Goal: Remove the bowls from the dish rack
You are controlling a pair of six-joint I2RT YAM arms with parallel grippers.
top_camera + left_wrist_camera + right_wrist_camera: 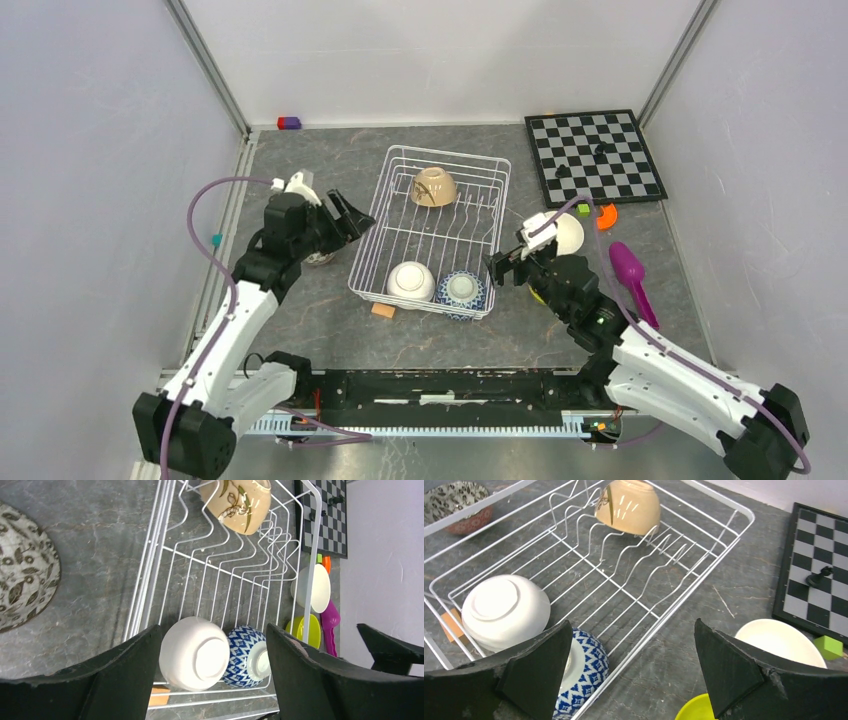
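Note:
The white wire dish rack stands mid-table. It holds a tan bowl at the back, and a white bowl and a blue-and-white bowl at the front, all tipped on the tines. My left gripper hangs open and empty at the rack's left rim, above a speckled bowl resting on the table. My right gripper is open and empty just outside the rack's right rim. Right of the rack, another white bowl and a yellow-green bowl sit on the table.
A chessboard with dark pieces lies at the back right. A purple scoop, an orange piece and a green cube lie near the right bowls. A small orange block touches the rack's front edge.

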